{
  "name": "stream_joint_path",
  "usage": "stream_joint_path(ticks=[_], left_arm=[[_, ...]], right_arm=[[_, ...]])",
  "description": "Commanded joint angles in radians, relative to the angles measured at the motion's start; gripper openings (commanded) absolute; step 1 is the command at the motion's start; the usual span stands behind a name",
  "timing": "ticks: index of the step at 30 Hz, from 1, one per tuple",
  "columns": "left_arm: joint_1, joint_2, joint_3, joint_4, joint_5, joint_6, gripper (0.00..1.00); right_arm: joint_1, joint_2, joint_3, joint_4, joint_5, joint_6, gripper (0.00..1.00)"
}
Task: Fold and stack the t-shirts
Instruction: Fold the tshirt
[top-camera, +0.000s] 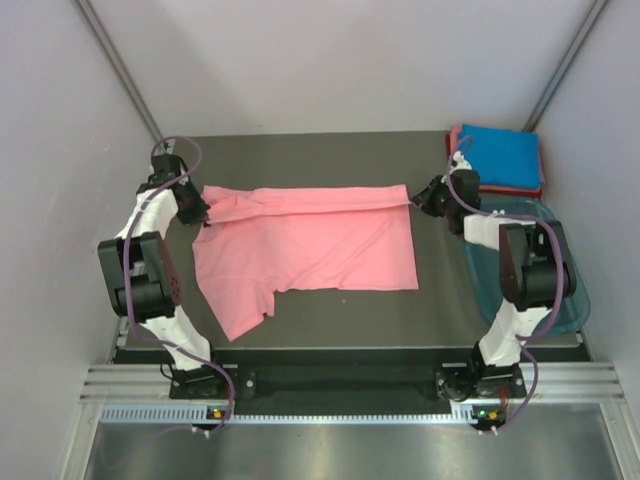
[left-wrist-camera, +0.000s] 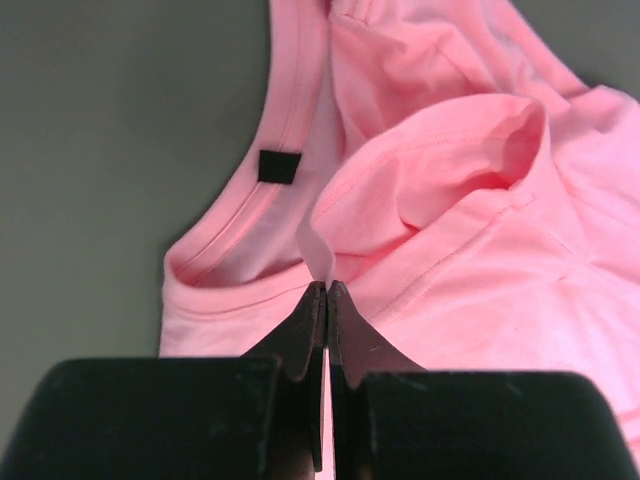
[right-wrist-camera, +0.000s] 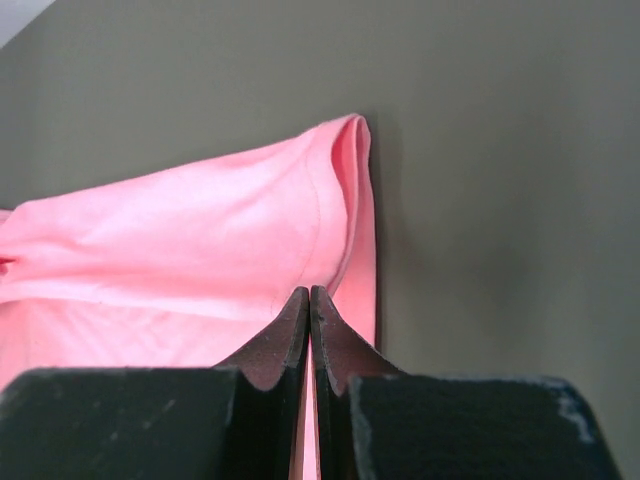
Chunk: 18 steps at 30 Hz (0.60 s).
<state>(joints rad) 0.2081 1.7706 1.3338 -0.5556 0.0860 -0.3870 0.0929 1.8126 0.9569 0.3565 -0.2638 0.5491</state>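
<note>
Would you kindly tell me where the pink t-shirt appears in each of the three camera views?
Top external: pink t-shirt spread across the middle of the picture.
Left wrist: pink t-shirt fills centre and right, pinched by the left gripper.
Right wrist: pink t-shirt on the left, pinched by the right gripper.
Shared landmark: the dark table, bare beside the t-shirt in every view.

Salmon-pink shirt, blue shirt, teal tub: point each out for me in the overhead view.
salmon-pink shirt (top-camera: 330, 245), top external view, middle of the spread body.
blue shirt (top-camera: 500, 150), top external view, centre of its folded top face.
teal tub (top-camera: 578, 300), top external view, bare right wall.
</note>
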Motion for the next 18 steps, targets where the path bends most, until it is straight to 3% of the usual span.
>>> stream_joint_path(ticks=[1,10,15,17,18], left_arm=[[0.007,-0.065,-0.010,-0.052,-0.069,-0.009,0.00],[0.007,-0.089,-0.119,-0.047,-0.025,-0.032,0.00],[0.008,-0.086,-0.148,-0.084,-0.071,-0.039,0.00],[0.008,-0.085,-0.148,-0.098,-0.075,-0.042,0.04],[0.008,-0.088,-0.148,-0.108,-0.075,-0.046,0.12]], right_arm=[[-0.009,-0.084,-0.023,0.053,-0.005,-0.023,0.00],[-0.002,-0.072,-0.096,0.067,0.011,-0.026,0.00],[-0.001,-0.045,-0.099,0.050,0.006,-0.029,0.00],[-0.002,-0.045,-0.099,0.042,0.005,-0.026,0.00],[-0.002,-0.048,-0.101,0.041,0.003,-0.028,0.01]])
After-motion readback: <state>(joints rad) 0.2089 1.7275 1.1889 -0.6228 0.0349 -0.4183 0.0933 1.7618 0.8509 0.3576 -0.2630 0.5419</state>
